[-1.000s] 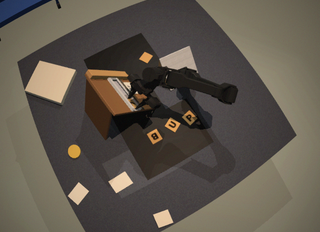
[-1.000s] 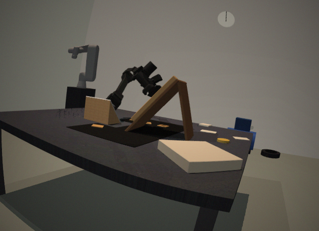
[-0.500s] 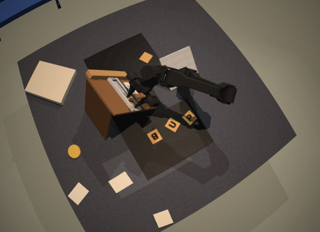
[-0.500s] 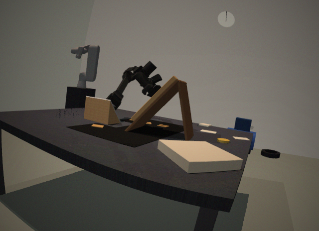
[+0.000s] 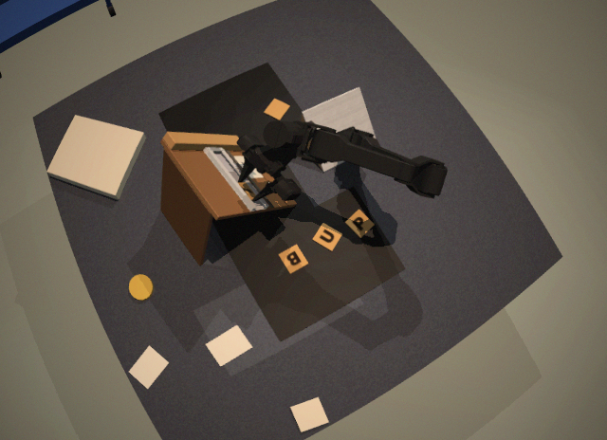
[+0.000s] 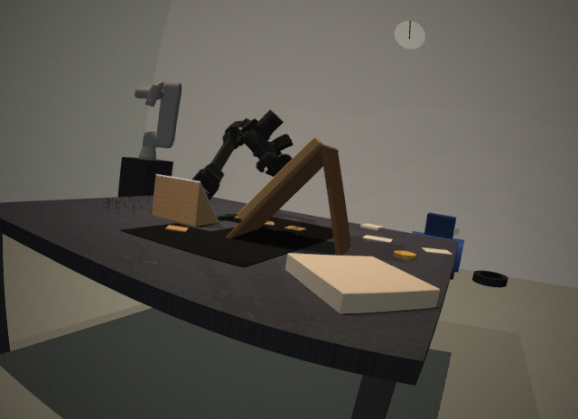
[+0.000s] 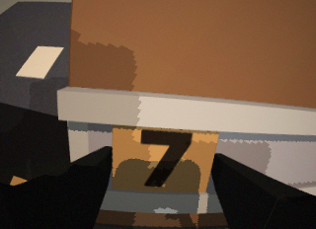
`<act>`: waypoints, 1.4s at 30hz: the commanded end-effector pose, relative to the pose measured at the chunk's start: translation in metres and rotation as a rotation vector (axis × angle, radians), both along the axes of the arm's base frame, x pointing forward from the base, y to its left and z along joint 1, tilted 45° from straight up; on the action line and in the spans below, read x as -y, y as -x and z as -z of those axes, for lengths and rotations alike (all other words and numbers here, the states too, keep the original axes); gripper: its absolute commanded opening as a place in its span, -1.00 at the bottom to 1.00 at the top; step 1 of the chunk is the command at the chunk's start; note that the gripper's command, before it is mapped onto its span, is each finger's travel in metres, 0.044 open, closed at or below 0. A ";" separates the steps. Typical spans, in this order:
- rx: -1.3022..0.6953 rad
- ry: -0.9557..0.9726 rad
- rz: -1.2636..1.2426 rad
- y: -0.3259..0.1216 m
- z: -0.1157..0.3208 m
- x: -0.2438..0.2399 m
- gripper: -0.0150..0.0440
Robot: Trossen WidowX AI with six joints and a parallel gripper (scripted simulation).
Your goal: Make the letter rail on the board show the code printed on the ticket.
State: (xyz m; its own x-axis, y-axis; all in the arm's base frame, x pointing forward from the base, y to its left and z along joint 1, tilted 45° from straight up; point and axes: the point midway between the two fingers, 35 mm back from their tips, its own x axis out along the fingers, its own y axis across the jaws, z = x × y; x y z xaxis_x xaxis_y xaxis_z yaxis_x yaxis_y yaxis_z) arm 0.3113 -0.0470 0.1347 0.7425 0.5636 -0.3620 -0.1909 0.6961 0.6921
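Note:
My gripper (image 5: 248, 189) (image 7: 164, 158) is shut on the orange 7 tile (image 7: 165, 177), one finger at each side. The tile sits between the lips of the pale rail (image 5: 223, 173) (image 7: 237, 115), near the rail's left end in the wrist view; bare rail channel shows to its right. The rail runs across the sloped board (image 5: 193, 168) (image 6: 280, 186) (image 7: 197, 41). The B tile (image 5: 293, 258), U tile (image 5: 327, 236) and P tile (image 5: 359, 223) lie face up on the dark mat (image 5: 289, 313). Another orange tile (image 5: 277, 109) (image 6: 177, 228) shows no letter. The ticket's code is not readable; the fingertips are hidden in the exterior view.
A wedge-shaped stand (image 5: 338, 107) (image 6: 177, 200) is beside the arm. A thick cream block (image 5: 98, 155) (image 6: 364, 276) lies in front of the board in the exterior view. A yellow disc (image 5: 140, 286) (image 6: 404, 255) and pale cards (image 5: 229, 345) (image 5: 149, 367) (image 5: 309, 414) lie towards the counter's edge.

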 end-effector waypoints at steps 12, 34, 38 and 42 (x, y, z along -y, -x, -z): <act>0.008 0.003 -0.004 -0.002 0.005 0.006 -0.49; 0.008 0.004 -0.004 -0.005 0.013 0.015 -0.49; 0.008 0.004 -0.004 -0.005 0.014 0.016 -0.49; 0.008 0.004 -0.004 -0.006 0.016 0.018 -0.49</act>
State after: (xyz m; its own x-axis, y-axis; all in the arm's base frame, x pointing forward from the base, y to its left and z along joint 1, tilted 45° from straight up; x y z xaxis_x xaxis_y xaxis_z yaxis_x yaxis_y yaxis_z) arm 0.3157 -0.0630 0.1186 0.7423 0.5634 -0.3627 -0.1905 0.6965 0.6918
